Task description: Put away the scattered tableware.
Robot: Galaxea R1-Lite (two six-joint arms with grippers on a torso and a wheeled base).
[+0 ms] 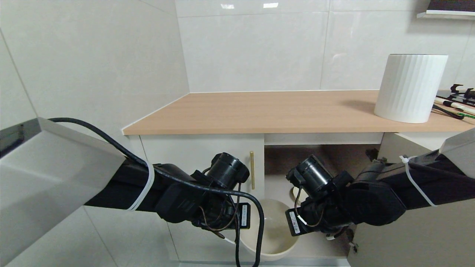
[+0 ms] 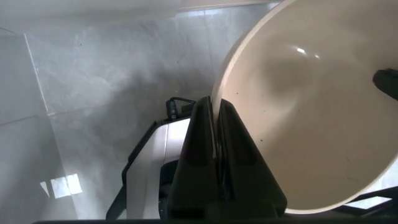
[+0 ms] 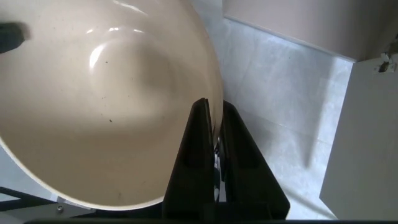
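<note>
Kitchen corner, white tile walls; nearest, cream bowl hangs low in front of the open cabinet bay, carried by both arms: left gripper pinched tight on one side of its rim, right gripper pinched tight on the opposite side. Behind it, shut cabinet door with a brass handle sits left of the open bay. Farther back on the wooden bench: white ribbed container, with some utensils just beside it at the right edge.
</note>
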